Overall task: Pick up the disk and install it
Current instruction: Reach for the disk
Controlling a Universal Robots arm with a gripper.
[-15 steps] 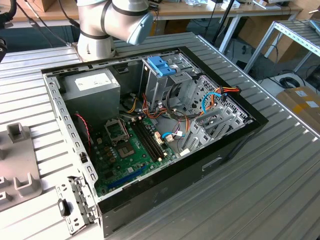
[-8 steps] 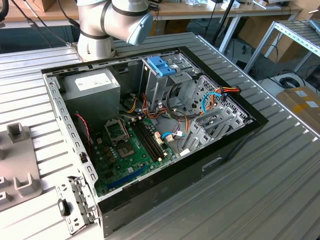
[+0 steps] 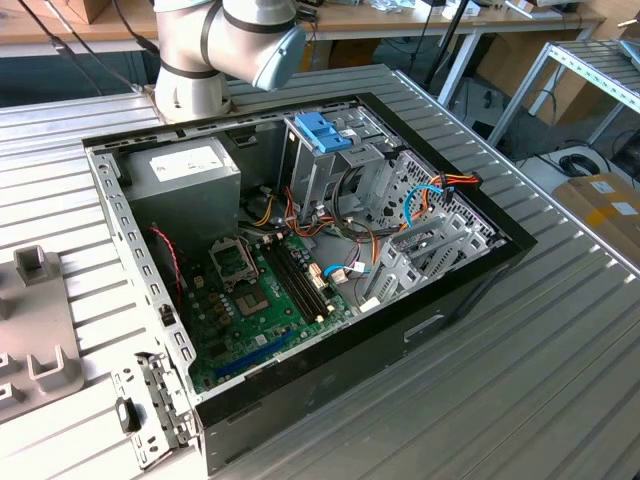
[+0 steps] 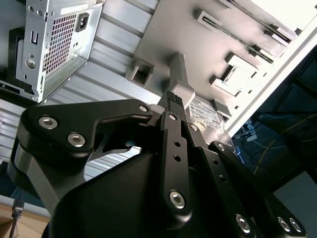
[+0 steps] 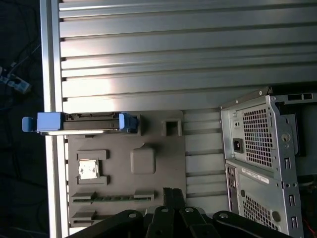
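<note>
The disk (image 5: 79, 123) is stood on edge in a grey tray (image 5: 168, 171) at the slatted table's (image 5: 173, 59) edge, with bare table beside it. A processor chip (image 5: 88, 169) is also held there. The gripper (image 5: 172, 192), clenched on nothing, is poised near the tray, apart from the disk.

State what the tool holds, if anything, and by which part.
Nothing. The tool is empty, and the disk stands at the grey tray's edge, apart from it.
</note>
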